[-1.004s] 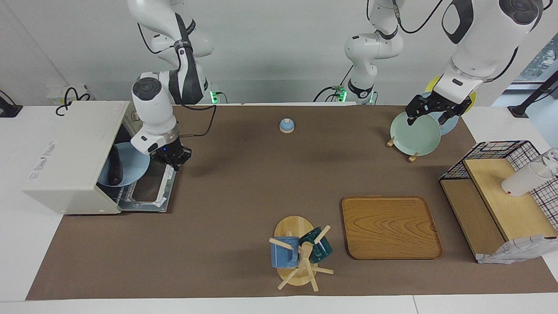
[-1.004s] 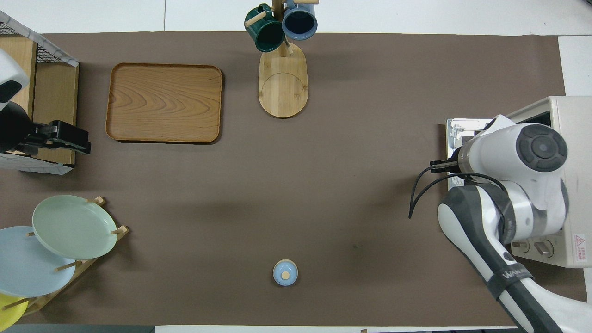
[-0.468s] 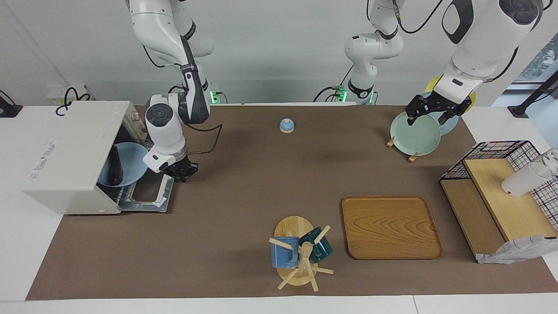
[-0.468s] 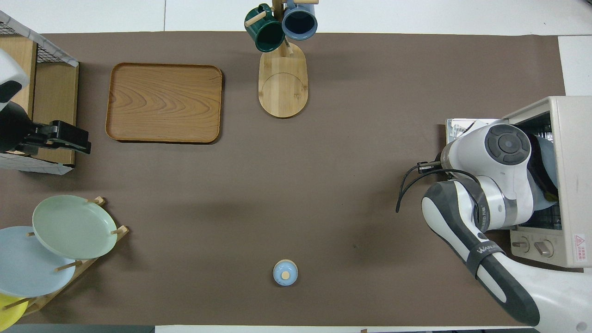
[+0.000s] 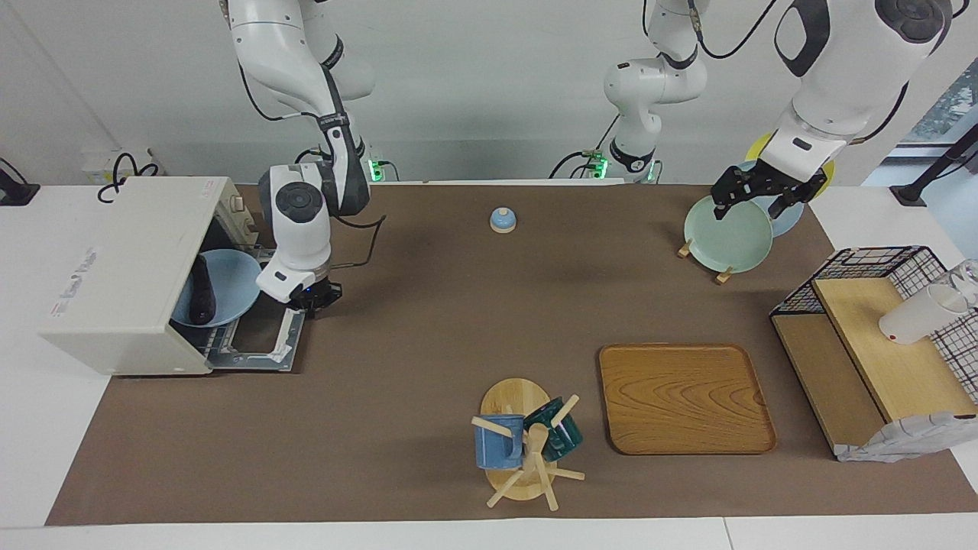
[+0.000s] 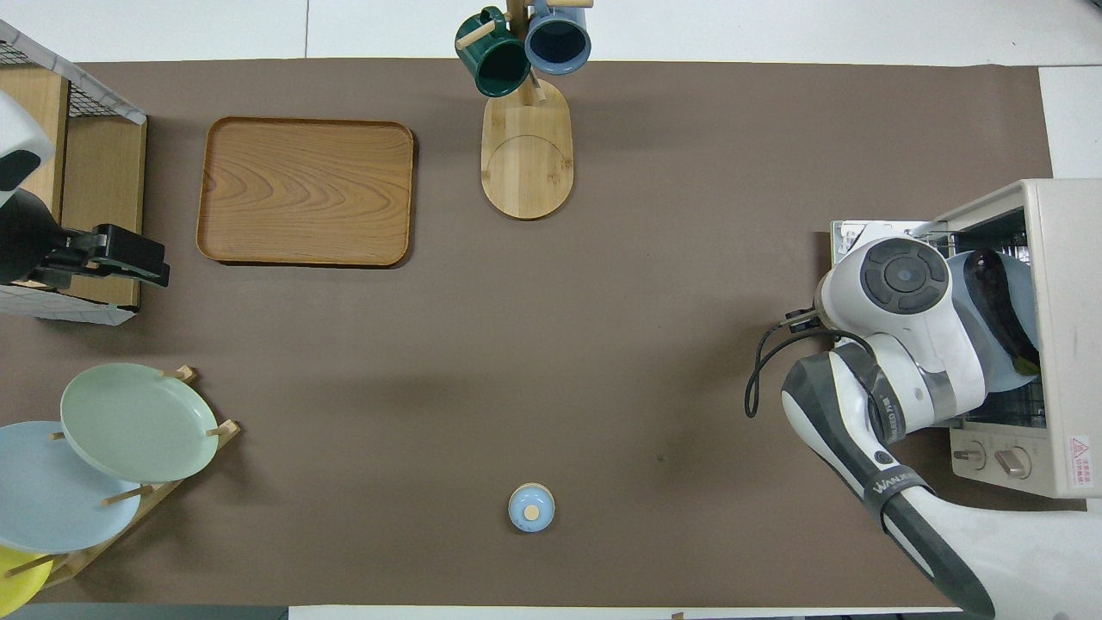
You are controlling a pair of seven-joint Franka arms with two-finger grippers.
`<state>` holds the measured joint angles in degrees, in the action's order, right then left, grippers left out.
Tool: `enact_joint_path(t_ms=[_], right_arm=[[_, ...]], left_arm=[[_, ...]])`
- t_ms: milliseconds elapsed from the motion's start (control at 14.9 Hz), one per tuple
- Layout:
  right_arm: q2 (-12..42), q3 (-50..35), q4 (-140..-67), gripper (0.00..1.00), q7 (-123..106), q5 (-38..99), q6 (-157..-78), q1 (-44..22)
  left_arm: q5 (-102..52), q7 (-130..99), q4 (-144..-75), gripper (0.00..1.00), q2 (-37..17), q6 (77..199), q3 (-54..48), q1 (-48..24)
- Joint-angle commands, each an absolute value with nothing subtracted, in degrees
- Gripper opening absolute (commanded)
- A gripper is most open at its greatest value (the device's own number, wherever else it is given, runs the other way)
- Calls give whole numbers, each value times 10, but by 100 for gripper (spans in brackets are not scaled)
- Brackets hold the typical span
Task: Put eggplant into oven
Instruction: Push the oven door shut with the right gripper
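The eggplant (image 5: 201, 290) (image 6: 999, 301), dark and glossy, lies on a light blue plate (image 5: 233, 283) (image 6: 1023, 274) inside the off-white oven (image 5: 114, 290) (image 6: 1063, 258) at the right arm's end of the table. The oven's door (image 5: 260, 347) hangs open, flat on the mat. My right gripper (image 5: 313, 296) is shut and empty, low over the door's edge, just outside the oven's mouth and apart from the plate. In the overhead view its wrist hides it. My left gripper (image 5: 752, 202) (image 6: 129, 258) waits open in the air by the plate rack.
A green plate (image 5: 726, 237) leans in the rack at the left arm's end, beside a wire-and-wood shelf (image 5: 879, 344) holding a white cup (image 5: 921, 313). A wooden tray (image 5: 684, 397), a mug tree (image 5: 527, 443) and a small blue bell (image 5: 502, 220) stand mid-table.
My right gripper has sunk low over the oven's open door and its wrist has come down, uncovering the plate and eggplant, which stay inside. The left arm has not moved.
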<state>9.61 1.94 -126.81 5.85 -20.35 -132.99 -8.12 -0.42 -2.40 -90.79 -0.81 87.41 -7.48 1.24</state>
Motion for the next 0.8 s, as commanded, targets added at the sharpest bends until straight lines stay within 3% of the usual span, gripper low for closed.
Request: enact_joint_path(t_ms=[0,268,736], right_arm=[[99,23,-1205,0,45,-247,-1256,-75],[84,24,-1122,0,-81,-237,-1153,-31],[33,26,-1126,0,-175,-219,-1110,26]], left_arm=[[4,-17,-926,100,8,883,-80,22],[4,-16,-926,100,8,883,-80,22],[4,-17,-926,100,8,883,-80,22]])
